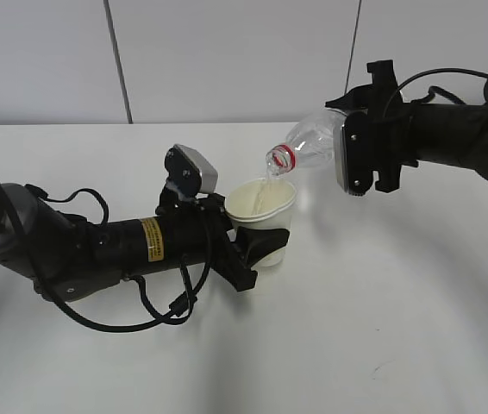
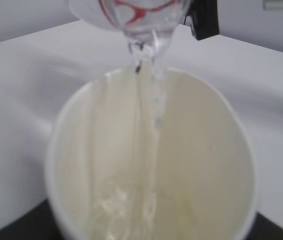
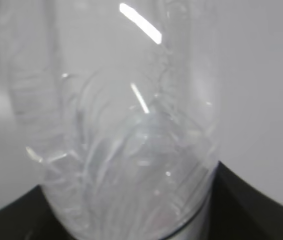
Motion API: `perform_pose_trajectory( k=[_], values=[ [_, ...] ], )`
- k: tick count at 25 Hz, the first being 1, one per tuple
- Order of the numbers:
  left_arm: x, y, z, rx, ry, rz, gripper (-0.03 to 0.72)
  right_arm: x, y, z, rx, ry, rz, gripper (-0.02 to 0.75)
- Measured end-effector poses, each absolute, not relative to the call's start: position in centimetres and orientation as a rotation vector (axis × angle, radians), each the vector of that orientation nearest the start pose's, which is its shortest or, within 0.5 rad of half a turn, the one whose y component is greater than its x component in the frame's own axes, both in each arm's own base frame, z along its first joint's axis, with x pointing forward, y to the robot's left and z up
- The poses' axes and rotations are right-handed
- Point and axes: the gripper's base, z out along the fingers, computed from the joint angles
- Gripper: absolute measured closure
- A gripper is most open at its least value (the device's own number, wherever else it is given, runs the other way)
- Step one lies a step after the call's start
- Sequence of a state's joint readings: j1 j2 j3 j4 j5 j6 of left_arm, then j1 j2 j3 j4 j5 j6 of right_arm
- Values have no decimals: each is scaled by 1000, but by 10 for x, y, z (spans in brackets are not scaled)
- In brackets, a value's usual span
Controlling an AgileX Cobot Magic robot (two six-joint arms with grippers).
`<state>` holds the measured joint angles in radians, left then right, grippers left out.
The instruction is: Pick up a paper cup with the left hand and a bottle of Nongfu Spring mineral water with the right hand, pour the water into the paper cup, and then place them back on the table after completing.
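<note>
Clear water (image 2: 154, 95) crosses the paper cup (image 1: 261, 200) rim (bottle (image 1: 309, 148) tipped above).

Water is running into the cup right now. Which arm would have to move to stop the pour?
The right. Its gripper holds the bottle tipped, neck down over the cup, with water streaming in. Tilting the bottle back up should stop it. The left gripper only holds the cup.

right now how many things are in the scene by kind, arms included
robot arms: 2, the left hand gripping the cup and the right hand gripping the bottle
paper cups: 1, the paper cup
bottles: 1, the bottle, tilted and pouring the water
tables: 1, the table
total: 5
</note>
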<state>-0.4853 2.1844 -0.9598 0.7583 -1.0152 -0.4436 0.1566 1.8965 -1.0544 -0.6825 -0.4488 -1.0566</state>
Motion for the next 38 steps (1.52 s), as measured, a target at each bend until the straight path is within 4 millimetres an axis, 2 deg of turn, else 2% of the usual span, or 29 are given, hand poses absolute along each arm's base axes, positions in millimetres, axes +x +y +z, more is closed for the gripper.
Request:
perform_pose_trajectory(
  k=[38],
  values=[
    [321,-229,93,894,1668,-891,311,397,88,189,-1725,1059,-733,288]
  ],
)
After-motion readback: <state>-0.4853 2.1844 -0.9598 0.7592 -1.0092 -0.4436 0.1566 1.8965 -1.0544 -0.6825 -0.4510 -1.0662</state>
